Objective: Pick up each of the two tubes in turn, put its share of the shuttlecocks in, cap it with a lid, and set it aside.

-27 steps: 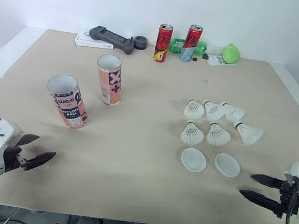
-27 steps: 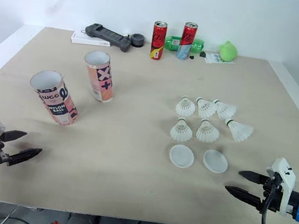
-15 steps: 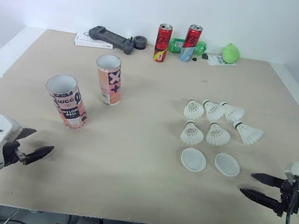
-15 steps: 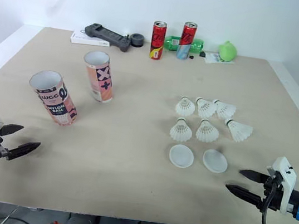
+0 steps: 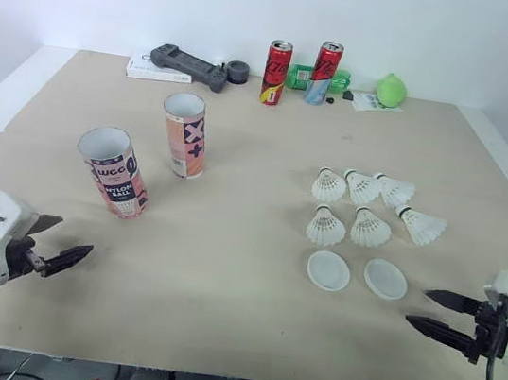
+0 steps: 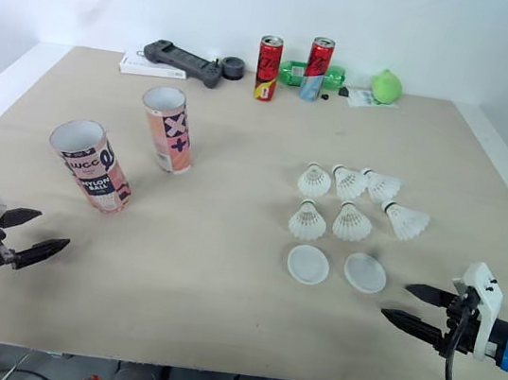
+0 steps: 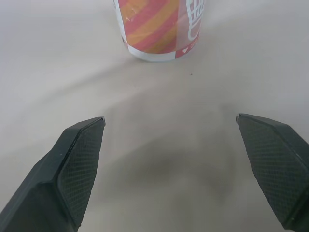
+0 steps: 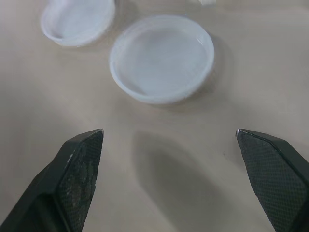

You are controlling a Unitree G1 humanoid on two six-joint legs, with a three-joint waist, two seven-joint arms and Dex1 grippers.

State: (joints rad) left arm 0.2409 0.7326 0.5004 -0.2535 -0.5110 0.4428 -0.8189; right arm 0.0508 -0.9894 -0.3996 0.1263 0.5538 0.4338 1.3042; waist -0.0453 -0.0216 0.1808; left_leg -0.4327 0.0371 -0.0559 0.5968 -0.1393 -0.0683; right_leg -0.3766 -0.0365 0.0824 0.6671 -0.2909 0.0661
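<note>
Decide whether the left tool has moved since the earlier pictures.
Yes: the left tool has edged forward, closer to the near tube.

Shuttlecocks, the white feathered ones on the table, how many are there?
6 white feathered shuttlecocks on the robot's right side: three in a back row, two in front of them, one lying farthest right. None seems hidden.

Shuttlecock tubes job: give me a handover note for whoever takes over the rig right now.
The left gripper is open and empty, low over the table at its left front, short of the nearer tube.
The right gripper is open and empty at the right front, facing the two lids.
Both tubes stand uncapped, the farther tube behind the nearer. Six shuttlecocks lie loose behind the lids.
Done: nothing yet. Left: fill, cap and set aside each tube.
</note>
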